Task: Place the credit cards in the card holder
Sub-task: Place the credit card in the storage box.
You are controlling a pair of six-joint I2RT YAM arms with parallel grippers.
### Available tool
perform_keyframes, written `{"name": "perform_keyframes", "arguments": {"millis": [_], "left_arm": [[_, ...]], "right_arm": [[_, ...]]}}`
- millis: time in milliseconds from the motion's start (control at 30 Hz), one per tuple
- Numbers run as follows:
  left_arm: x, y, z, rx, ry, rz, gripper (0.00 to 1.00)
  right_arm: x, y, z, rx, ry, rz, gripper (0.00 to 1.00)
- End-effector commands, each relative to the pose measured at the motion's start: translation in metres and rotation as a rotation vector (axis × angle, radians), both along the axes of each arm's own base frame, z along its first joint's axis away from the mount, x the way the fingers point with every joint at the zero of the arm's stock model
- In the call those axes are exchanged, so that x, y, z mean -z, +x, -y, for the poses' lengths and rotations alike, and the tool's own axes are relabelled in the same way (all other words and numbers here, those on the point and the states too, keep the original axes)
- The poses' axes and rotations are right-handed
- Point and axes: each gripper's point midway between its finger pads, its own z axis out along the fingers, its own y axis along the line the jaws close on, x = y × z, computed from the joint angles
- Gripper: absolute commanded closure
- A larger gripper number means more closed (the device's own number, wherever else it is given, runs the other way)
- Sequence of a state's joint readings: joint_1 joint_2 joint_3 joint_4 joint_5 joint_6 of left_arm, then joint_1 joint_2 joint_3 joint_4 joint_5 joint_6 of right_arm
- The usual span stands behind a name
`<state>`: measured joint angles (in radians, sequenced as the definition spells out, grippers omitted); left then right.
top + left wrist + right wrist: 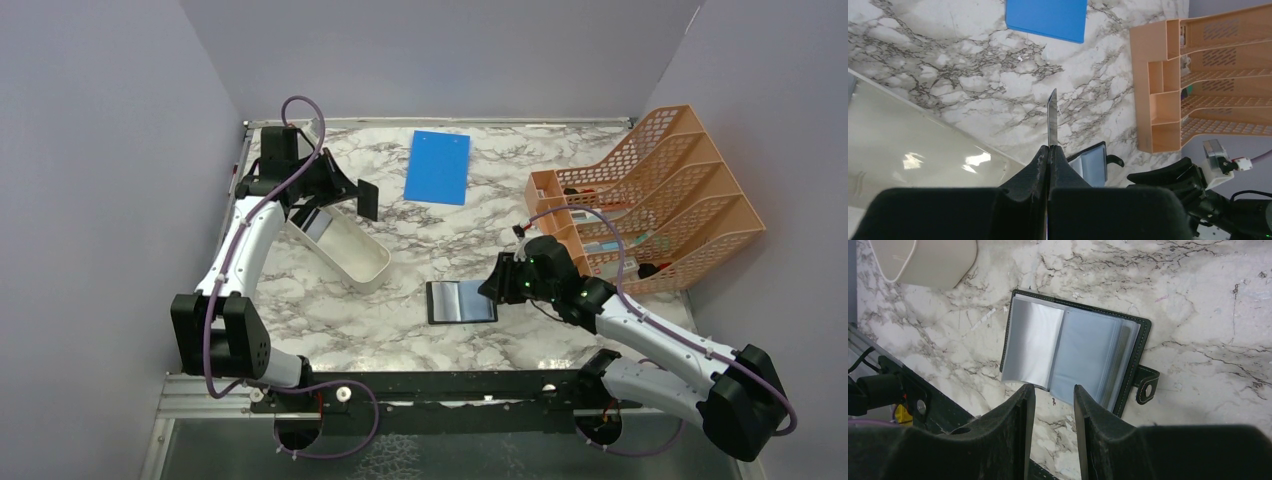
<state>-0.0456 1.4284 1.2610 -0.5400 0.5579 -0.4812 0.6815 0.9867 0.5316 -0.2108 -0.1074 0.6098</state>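
Marbled white desk (pixel 400 335), shut in by pale purple walls (pixel 100 150). Right of the card holder (pixel 461 301) and further back, an orange mesh rack (pixel 660 200). Left of it, a long white tray (pixel 345 250). Straight behind it, a blue board (pixel 438 167). Holder lying open and flat. Just over its right edge, right jaws a little apart, holding nothing. Well left of it and further back, left jaws pinched shut on a dark card (pixel 367 200), standing on edge.

White arms (pixel 240 245) w/ black joints (pixel 222 335), purple cables (pixel 300 101)
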Motion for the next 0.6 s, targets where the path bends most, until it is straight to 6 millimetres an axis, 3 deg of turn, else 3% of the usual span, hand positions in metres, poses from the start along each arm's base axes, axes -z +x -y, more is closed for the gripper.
{"name": "perform_keyframes", "arguments": {"millis": [0, 233, 400, 567], "left_arm": [[-0.003, 0.01, -0.013, 0.039, 0.103, 0.115, 1.0], [0.014, 0.029, -0.089, 0.073, 0.684, 0.323, 1.0], [0.042, 0.033, -0.107, 0.146, 0.825, 0.284, 1.0], [0.084, 0.034, -0.124, 0.173, 0.864, 0.196, 1.0]], "right_arm": [[0.002, -0.004, -0.003, -0.017, 0.012, -0.013, 0.6], [0.002, -0.004, -0.002, -0.019, 0.01, -0.009, 0.6], [0.002, -0.002, -0.002, -0.017, 0.001, -0.007, 0.6], [0.004, 0.0, -0.004, -0.023, -0.002, -0.009, 0.6]]}}
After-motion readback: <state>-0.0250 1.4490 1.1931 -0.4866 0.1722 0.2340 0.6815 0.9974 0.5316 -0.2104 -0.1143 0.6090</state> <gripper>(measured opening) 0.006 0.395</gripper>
